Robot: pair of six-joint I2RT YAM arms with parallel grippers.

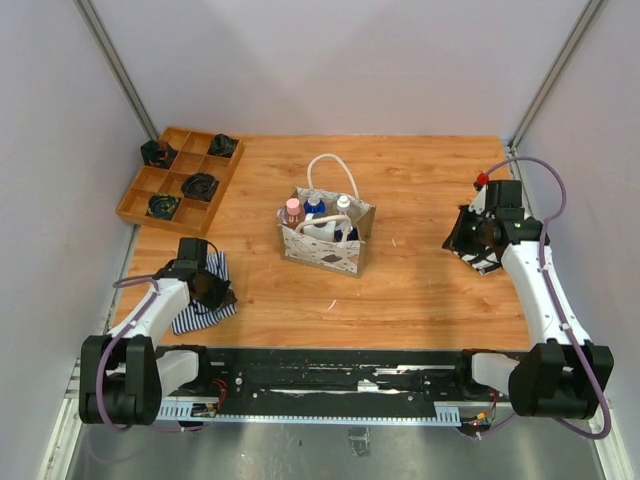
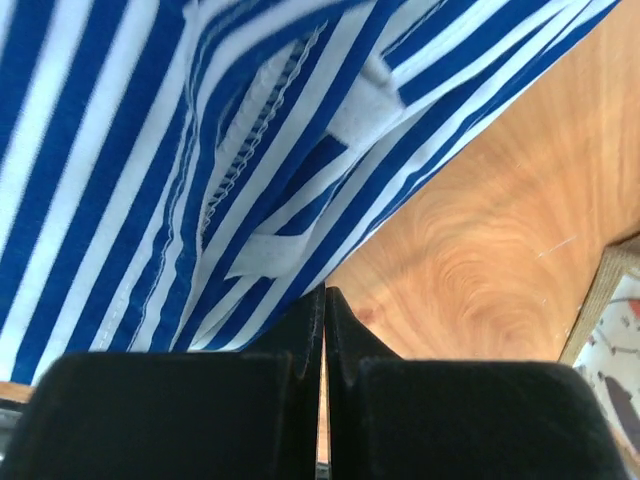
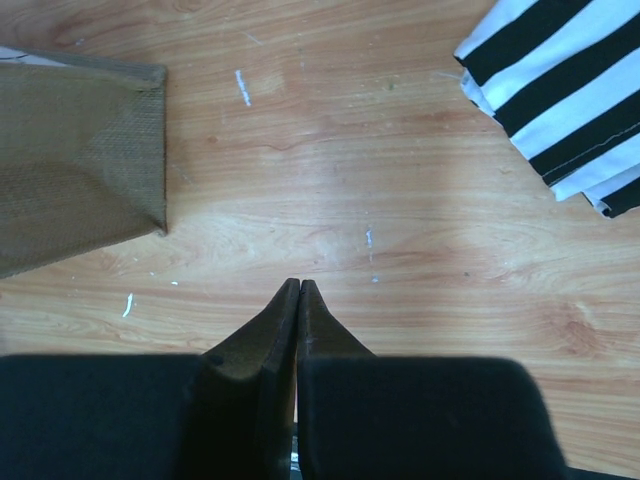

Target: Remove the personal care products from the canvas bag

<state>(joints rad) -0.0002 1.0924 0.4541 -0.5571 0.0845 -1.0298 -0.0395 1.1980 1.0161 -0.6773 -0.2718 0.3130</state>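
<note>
The beige canvas bag [image 1: 322,249] with white rope handles stands upright mid-table. Several bottles stand inside it: one with a pink cap [image 1: 294,209], one with a blue cap [image 1: 314,206], and one with a white cap [image 1: 343,204]. My left gripper [image 1: 218,290] is shut and empty, low over a blue-striped cloth [image 1: 200,308] to the bag's left. In the left wrist view the shut tips [image 2: 323,296] sit at the cloth's edge [image 2: 200,150]. My right gripper [image 1: 460,243] is shut and empty to the bag's right. In the right wrist view its tips [image 3: 300,286] hover over bare wood, with the bag's side [image 3: 80,160] at the left.
A compartmented wooden tray [image 1: 135,196] holding small black objects sits at the back left. A black-and-white striped cloth [image 3: 560,90] lies under the right wrist [image 1: 484,259]. The bag's corner shows at the right edge of the left wrist view [image 2: 605,300]. Grey walls enclose the table.
</note>
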